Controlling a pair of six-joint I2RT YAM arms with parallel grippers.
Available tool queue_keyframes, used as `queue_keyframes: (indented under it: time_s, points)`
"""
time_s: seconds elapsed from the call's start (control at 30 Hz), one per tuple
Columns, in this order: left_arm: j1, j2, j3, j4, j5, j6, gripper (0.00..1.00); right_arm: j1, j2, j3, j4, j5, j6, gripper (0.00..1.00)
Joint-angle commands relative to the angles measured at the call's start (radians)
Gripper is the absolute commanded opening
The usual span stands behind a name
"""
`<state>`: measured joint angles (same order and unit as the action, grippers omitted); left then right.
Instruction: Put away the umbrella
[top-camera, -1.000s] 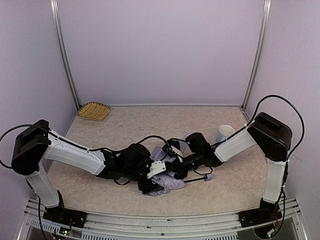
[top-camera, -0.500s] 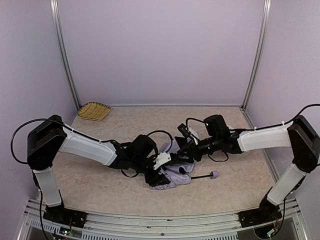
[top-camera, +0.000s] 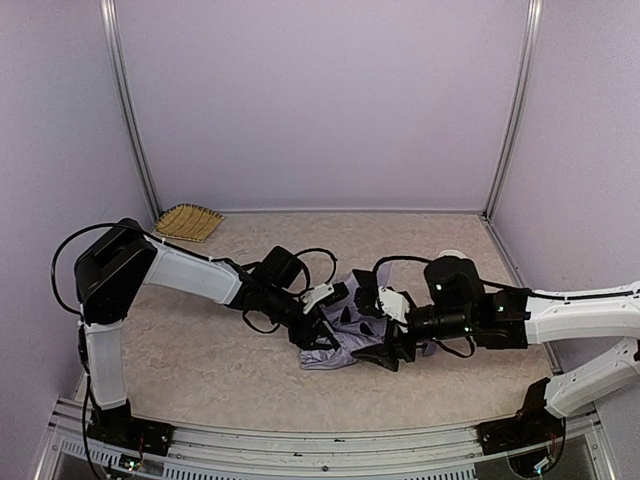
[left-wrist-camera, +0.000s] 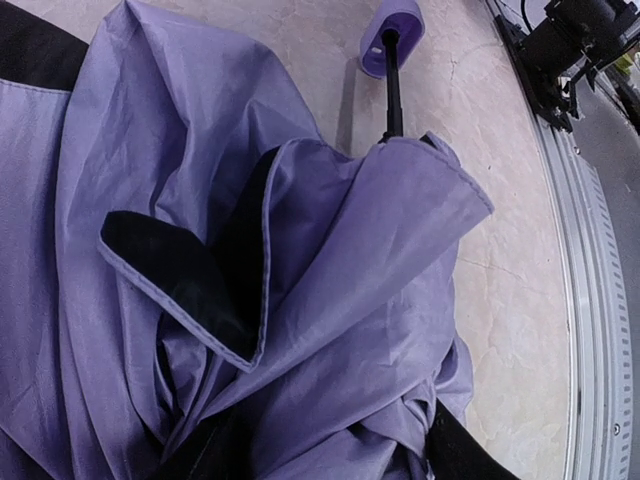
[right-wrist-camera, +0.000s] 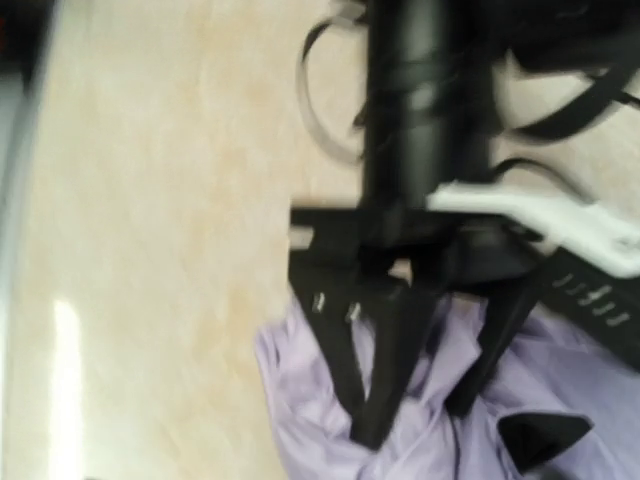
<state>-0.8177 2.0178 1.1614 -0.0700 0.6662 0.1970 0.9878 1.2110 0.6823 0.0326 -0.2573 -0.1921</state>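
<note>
while the umbrella (top-camera: 335, 348) lies crumpled between the left end effector (top-camera: 325, 325) and right end effector (top-camera: 385, 352), gathering its canopy (left-wrist-camera: 330, 300) seems the step in hand. both are open; next, the folds need bunching tight.

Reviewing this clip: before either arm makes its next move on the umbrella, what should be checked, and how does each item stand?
1. Canopy gathered: not ok; the umbrella lies loose and crumpled on the table.
2. Handle reachable: ok; the handle and shaft lie bare beyond the fabric.
3. Left gripper hold: cannot tell; fabric is bunched between its fingers.
4. Right gripper state: ok; it is open, though its view is blurred.
5. Arm clearance: probably not ok; both grippers crowd the same fabric.
</note>
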Motion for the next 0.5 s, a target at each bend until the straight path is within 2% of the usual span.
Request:
queue_keyframes:
  time_s: [0.0,0.23,0.47]
  points:
    - [0.022,0.121,-0.055,-0.243,-0.057,-0.046,0.54,0.050,0.115,-0.019,0.037,0.214,-0.219,1.00]
    - [0.041,0.131,-0.038,-0.265,-0.014,-0.036,0.51,0.051,0.349,0.092,0.017,0.297,-0.347,0.99]
    - [0.049,0.143,-0.034,-0.273,0.027,-0.022,0.50,0.039,0.532,0.156,-0.057,0.271,-0.381,0.82]
